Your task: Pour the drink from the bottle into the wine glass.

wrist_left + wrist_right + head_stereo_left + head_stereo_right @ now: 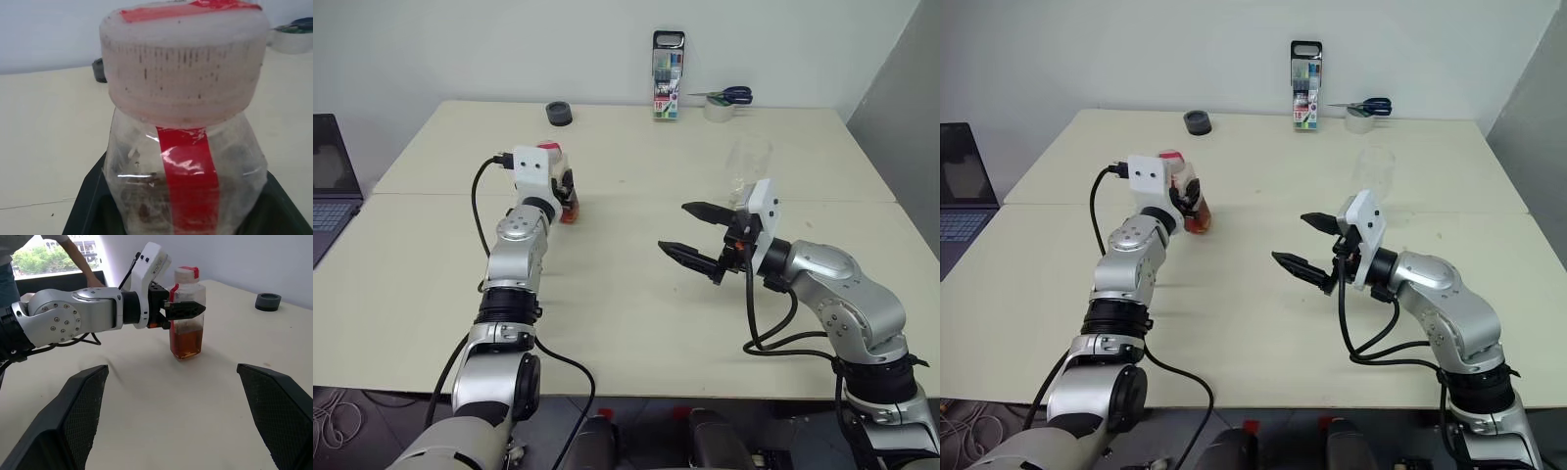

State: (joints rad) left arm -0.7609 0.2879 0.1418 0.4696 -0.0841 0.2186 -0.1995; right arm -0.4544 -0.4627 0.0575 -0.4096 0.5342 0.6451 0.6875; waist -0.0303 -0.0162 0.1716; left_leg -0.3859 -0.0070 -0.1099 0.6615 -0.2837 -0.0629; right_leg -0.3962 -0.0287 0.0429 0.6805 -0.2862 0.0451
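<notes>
Nearest the camera, the right gripper (698, 233) hung level above the table (636, 323), its two black fingers spread wide and holding nothing. Across from it, the left gripper (188, 309) was clamped on the bottle (186, 313), which stood upright on the table with its red-taped cap on. Amber drink (186, 342) filled only its lower part. Behind the right gripper stood the glass (748, 168), upright. Farther back lay a tape roll (559, 114), a marker pack (667, 74) and scissors (729, 95).
</notes>
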